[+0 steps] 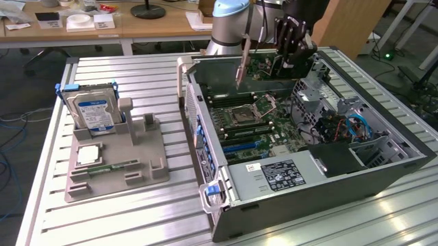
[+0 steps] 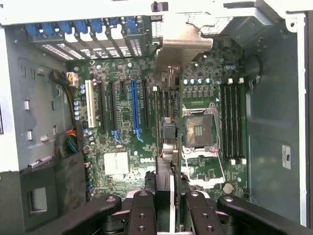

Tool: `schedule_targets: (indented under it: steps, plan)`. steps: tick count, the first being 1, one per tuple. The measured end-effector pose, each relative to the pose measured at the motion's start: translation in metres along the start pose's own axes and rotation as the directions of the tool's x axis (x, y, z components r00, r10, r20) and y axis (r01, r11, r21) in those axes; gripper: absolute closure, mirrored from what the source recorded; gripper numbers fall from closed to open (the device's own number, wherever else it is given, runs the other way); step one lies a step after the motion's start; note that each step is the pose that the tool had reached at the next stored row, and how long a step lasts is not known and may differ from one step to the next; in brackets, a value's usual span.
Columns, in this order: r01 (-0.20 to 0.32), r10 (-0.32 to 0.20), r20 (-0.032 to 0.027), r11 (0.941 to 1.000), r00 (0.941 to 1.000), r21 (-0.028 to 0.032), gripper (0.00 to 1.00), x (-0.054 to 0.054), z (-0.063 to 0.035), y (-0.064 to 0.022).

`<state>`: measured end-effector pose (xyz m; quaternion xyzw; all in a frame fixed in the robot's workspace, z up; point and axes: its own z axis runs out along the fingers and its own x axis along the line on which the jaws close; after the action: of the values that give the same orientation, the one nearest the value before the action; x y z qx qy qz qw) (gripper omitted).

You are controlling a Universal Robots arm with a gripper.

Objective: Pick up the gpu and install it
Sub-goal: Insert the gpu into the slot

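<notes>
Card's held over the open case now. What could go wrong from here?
1. The graphics card in the claw hangs above several close slots; it may miss or meet the wrong one.
2. Its metal bracket sits near the case's back wall and may snag there.
3. The bare processor socket lies right beside the card; a slip could strike it.
</notes>
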<state>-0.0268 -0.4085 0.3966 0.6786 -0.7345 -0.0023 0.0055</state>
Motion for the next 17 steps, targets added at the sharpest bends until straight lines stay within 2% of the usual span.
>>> schedule_targets:
  steps: [2, 3, 4, 5, 6, 14, 17]
  plan:
    - [0.005, -0.005, -0.0002, 1.0000, 1.0000, 0.0015, 0.73, 0.0001, 0.0002, 0.0003]
    - [0.006, -0.006, 0.0003, 1.0000, 1.0000, 0.0072, 0.73, 0.0001, 0.0003, 0.0007]
    - [0.008, -0.008, 0.0010, 0.9998, 1.0000, 0.0159, 0.73, 0.0001, 0.0004, 0.0011]
    - [0.008, -0.009, 0.0019, 0.9996, 1.0000, 0.0287, 0.73, 0.0001, 0.0006, 0.0017]
    - [0.009, -0.009, 0.0028, 0.9992, 1.0000, 0.0386, 0.73, 0.0002, 0.0009, 0.0022]
    - [0.009, -0.009, 0.0035, 0.9992, 1.0000, 0.0395, 0.73, 0.0008, 0.0070, 0.0026]
    - [0.019, -0.019, 0.0034, 0.9990, 0.9998, 0.0395, 0.73, 0.0012, 0.0093, 0.0061]
